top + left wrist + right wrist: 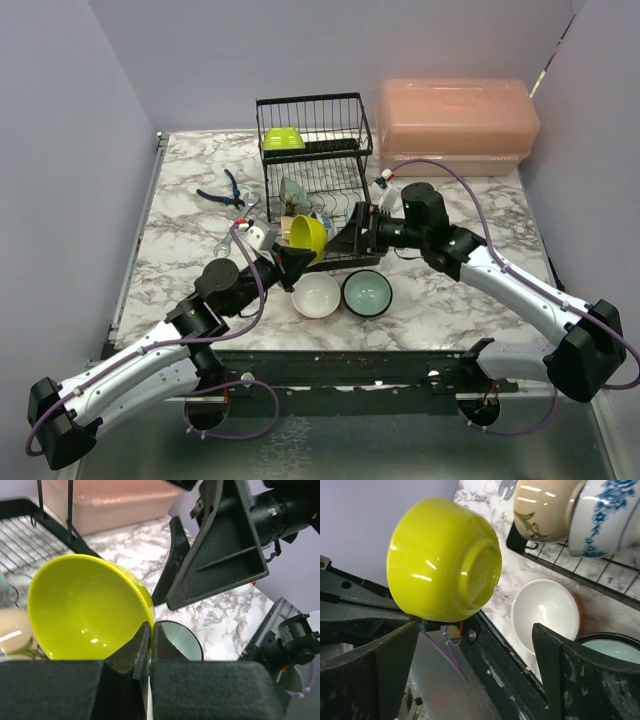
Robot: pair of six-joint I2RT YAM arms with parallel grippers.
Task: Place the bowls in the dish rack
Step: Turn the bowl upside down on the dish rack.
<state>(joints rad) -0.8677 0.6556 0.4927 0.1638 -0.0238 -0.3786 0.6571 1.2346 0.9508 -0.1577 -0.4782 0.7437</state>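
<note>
My left gripper (pixel 293 262) is shut on the rim of a yellow-green bowl (pixel 308 238) and holds it tilted in the air in front of the lower tier of the black wire dish rack (pixel 315 110). In the left wrist view the fingers (pixel 142 642) pinch the bowl's (pixel 85 610) wall. My right gripper (pixel 337 243) is open and empty, right beside that bowl; in its own view the bowl's (pixel 445 560) underside faces it. A white bowl (pixel 316 295) and a pale teal bowl (pixel 367 293) stand on the table. Beige-patterned (pixel 545 507) and blue-patterned (pixel 605 520) bowls stand in the lower slots. Another yellow-green bowl (pixel 283 139) lies on the upper shelf.
A pink lidded box (pixel 455 125) stands right of the rack. Blue-handled pliers (pixel 225 190) and a wrench (pixel 228 243) lie left of the rack. Grey walls close the sides and back.
</note>
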